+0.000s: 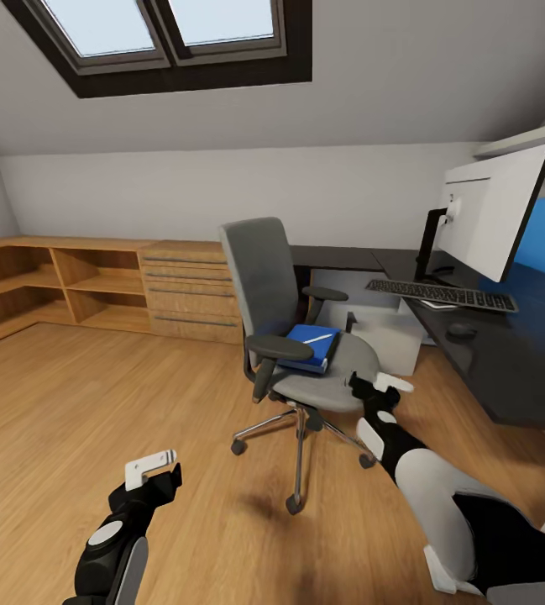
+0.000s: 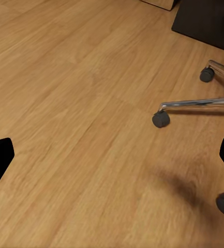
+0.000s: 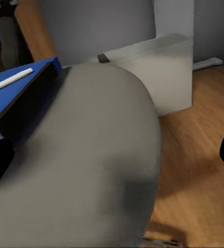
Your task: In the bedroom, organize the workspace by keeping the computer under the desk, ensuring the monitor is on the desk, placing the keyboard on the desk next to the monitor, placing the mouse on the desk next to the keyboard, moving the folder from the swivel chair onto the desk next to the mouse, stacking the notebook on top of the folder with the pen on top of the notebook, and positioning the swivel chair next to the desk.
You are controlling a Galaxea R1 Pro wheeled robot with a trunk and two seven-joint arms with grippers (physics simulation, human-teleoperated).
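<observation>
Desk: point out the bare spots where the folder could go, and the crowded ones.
The desk is bare on its near end, from the mouse toward the robot. It is also bare at the back corner behind the swivel chair. It is crowded around the keyboard and the monitor.
</observation>
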